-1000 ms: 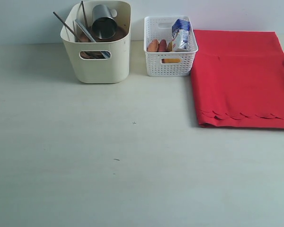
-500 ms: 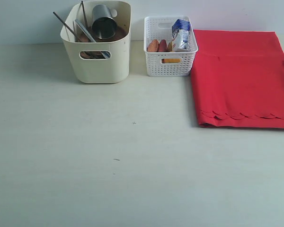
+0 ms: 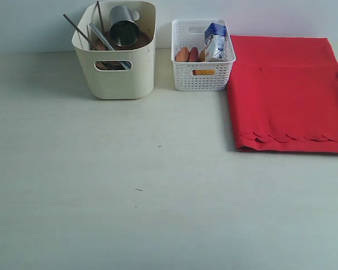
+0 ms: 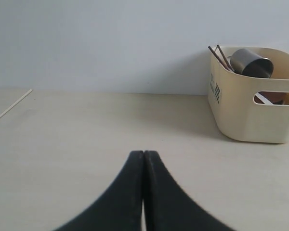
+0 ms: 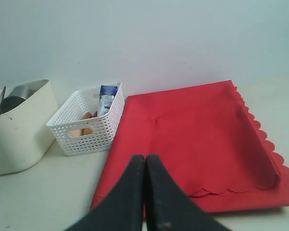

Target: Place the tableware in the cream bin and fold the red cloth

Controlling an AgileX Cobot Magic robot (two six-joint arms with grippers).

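Tableware (image 3: 119,35) stands gathered inside the cream bin (image 3: 115,84), which sits at the back left of the desk (image 3: 158,197) in the exterior view, close to the pale wall (image 3: 45,22). The steel cup (image 3: 124,25) lies tilted on top of the load with its dark mouth turned toward the viewer. The dark chopsticks (image 3: 78,29) lean out over the bin's left rim, and the silver table knife (image 3: 103,38) slants across the contents beside them. Something brown shows through the oval handle cut-out, but which piece it is cannot be told. Just to the right of the bin, apart from it, stands the white lattice basket (image 3: 203,79), which holds a milk carton (image 3: 215,42) and a few reddish and orange food items. The red cloth (image 3: 287,95) lies flat on the desk at the right, its left edge just beside the basket. It is folded in layers, the scalloped edge of the upper layer lying a little short of the straight near edge beneath. In the left wrist view the left hand (image 4: 143,155) is clenched, its dark fingers pressed together with nothing between them, above bare desk well apart from the bin. In the right wrist view the right hand (image 5: 145,159) is likewise clenched and holds nothing, drawn back from the cloth and raised well above the desk.
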